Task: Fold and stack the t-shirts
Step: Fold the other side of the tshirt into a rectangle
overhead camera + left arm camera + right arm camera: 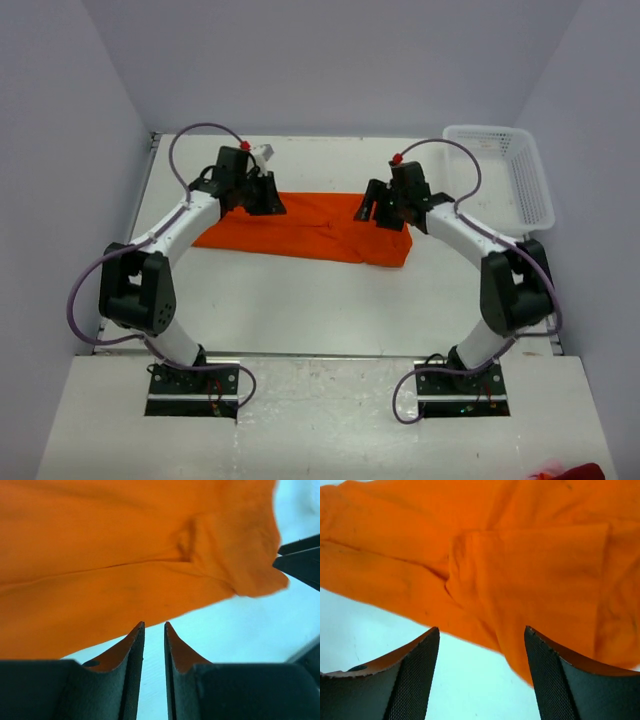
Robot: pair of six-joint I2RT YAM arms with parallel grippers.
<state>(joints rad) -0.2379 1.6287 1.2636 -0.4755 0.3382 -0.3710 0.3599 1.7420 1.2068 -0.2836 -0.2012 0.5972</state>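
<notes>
One orange t-shirt (300, 235) lies folded into a long band across the middle of the table. My left gripper (262, 200) hovers over its left half. In the left wrist view the t-shirt (125, 555) fills the upper part, and the left gripper (154, 625) stands just off the hem, open only a narrow slit with bare table between the jaws. My right gripper (375, 212) is over the band's far right part. In the right wrist view it (481, 629) is wide open, with the t-shirt (520, 570) lying loose just past its tips.
A white basket (535, 180) stands at the back right corner of the table. The right gripper's dark fingers (300, 560) show at the right edge of the left wrist view. Something red (575, 472) lies at the bottom right.
</notes>
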